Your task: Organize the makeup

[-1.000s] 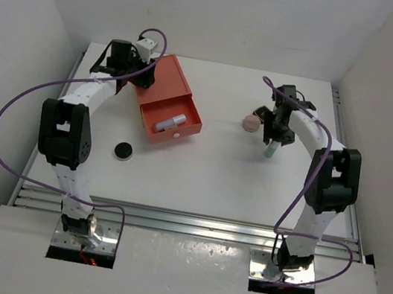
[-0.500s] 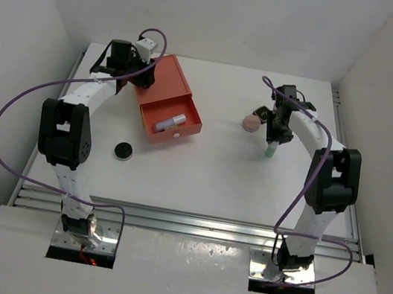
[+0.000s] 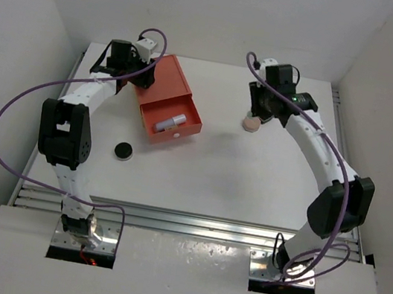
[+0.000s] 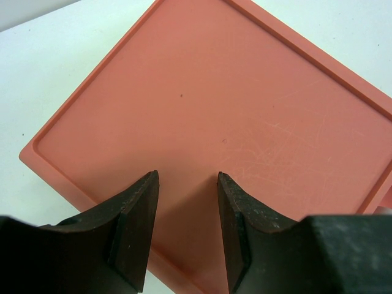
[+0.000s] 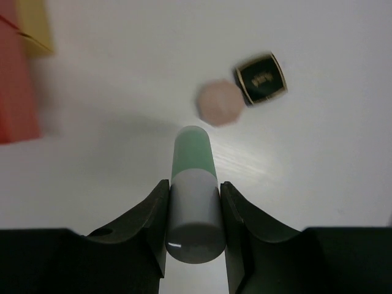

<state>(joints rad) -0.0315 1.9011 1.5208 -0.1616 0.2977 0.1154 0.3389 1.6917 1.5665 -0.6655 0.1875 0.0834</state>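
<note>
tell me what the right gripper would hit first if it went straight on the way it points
Probably the peach compact, which lies just past the green-capped tube held in the right gripper. Depth is unclear, so the tube's tip may touch the table just short of it first.

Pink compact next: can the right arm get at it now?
Probably not to grasp: its jaws hold the tube. The pink compact lies uncovered ahead, black compact beside it.

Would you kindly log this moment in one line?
right gripper: shut on green-capped tube | left gripper: open, at box | drawer: open, second tube inside | loose: pink compact, black compact, disc
</note>
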